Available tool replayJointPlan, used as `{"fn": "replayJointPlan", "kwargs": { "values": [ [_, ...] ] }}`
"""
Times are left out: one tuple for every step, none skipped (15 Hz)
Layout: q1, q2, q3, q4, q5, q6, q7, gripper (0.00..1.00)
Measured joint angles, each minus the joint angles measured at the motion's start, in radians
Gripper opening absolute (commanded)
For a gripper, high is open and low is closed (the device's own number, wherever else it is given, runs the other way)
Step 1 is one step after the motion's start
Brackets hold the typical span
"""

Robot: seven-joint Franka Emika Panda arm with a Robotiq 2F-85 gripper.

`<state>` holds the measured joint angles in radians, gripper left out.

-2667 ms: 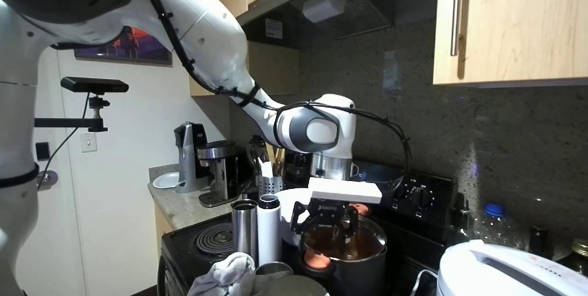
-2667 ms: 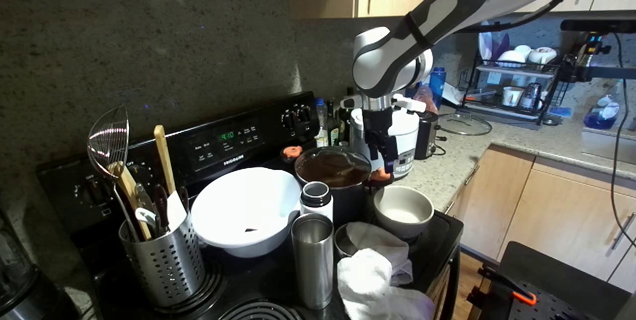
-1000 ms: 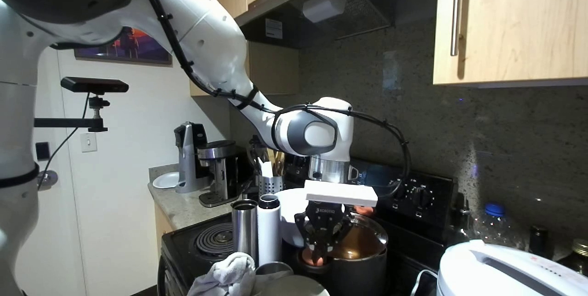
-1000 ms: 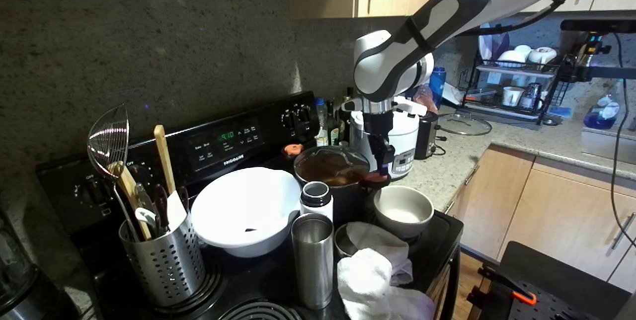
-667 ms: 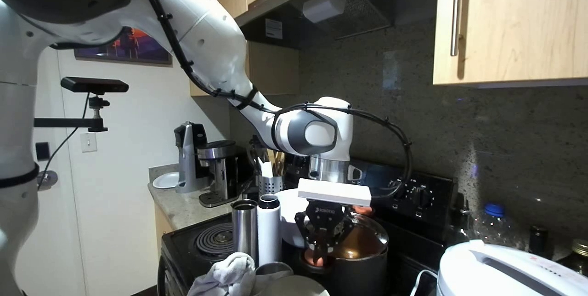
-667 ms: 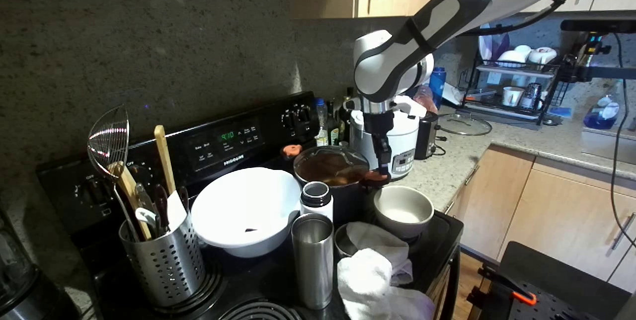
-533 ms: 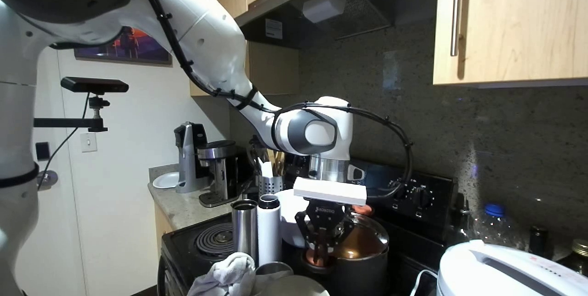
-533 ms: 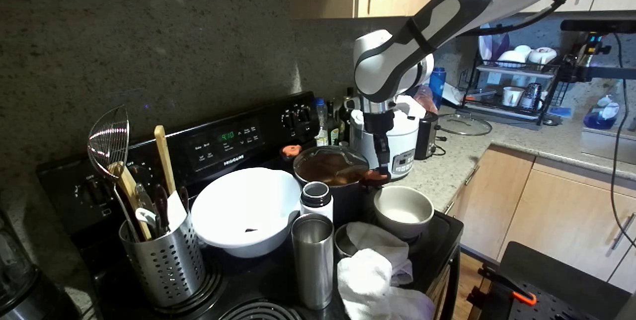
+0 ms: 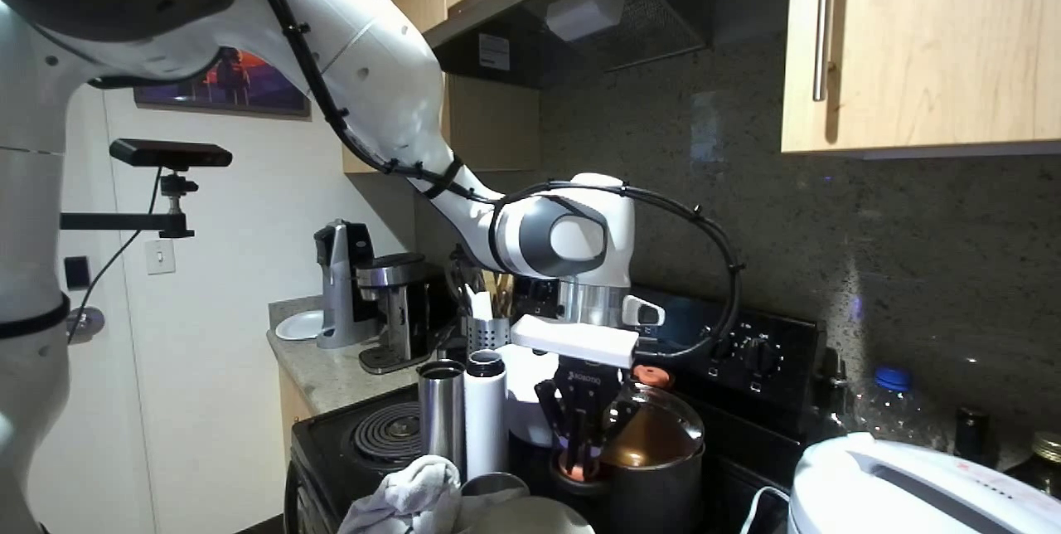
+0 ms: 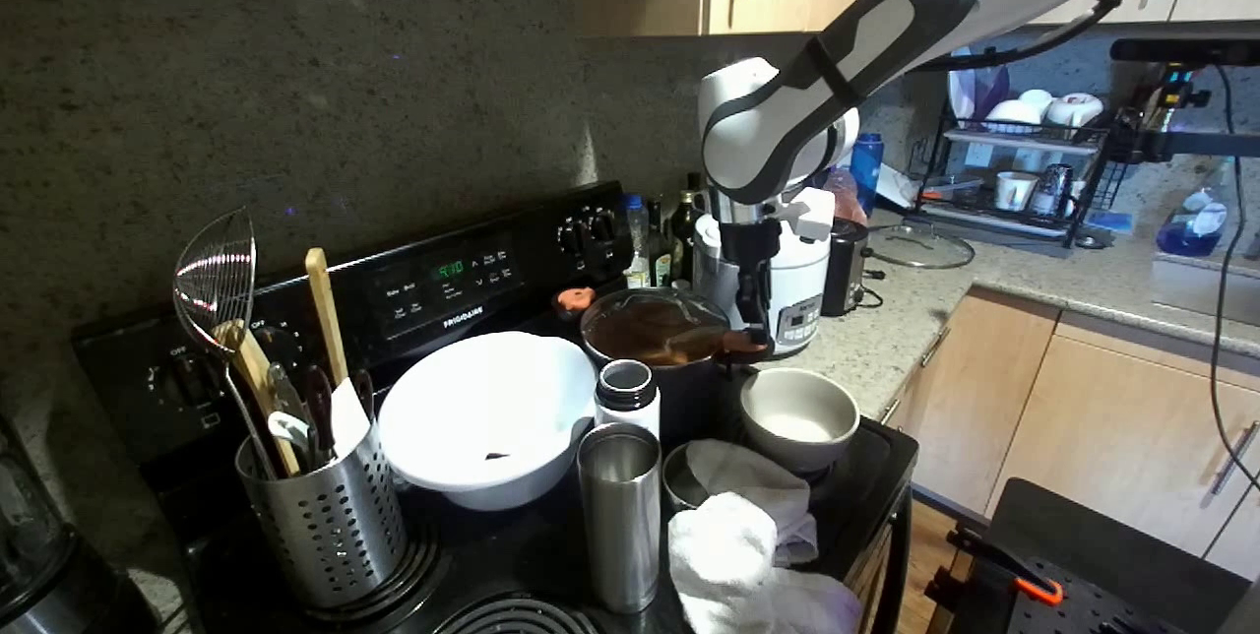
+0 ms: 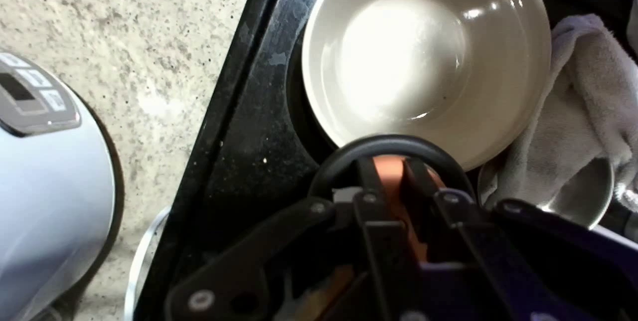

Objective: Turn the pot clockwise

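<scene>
Pot [image 9: 659,497] at the back corner of the stove top [image 11: 254,136], beside the counter [image 10: 891,339]. The gripper [image 9: 579,465] pinches its orange-topped front handle [image 11: 390,167] between closed fingers [image 11: 381,241]. From this grip the handle-to-handle axis runs toward the control panel [image 10: 453,294]; the turn should circle the pot's centre.

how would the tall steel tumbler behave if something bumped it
The steel tumbler is tall and narrow, so it probably tips easily. Smooth and shiny, it may be slippery to grip; being round, it could roll once down.
</scene>
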<state>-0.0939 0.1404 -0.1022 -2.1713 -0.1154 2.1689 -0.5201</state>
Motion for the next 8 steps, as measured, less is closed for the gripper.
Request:
{"fn": "replayJointPlan", "kwargs": {
  "values": [
    [0.001,0.0,0.001,0.0,-0.002,-0.001,0.035,0.05],
    [0.001,-0.001,0.001,0.0,-0.003,-0.002,0.072,0.05],
    [0.002,-0.001,0.002,0.0,-0.004,-0.005,0.108,0.05],
    [0.004,-0.001,0.002,0.0,-0.004,-0.007,0.147,0.05],
    [0.005,-0.001,0.003,0.0,-0.004,-0.009,0.182,0.05],
    [0.007,-0.001,0.003,0.0,-0.004,-0.01,0.217,0.05],
    [0.008,-0.002,0.003,0.0,-0.004,-0.012,0.248,0.05],
    [0.01,-0.002,0.003,0.0,-0.004,-0.013,0.279,0.05]
  ]
}}
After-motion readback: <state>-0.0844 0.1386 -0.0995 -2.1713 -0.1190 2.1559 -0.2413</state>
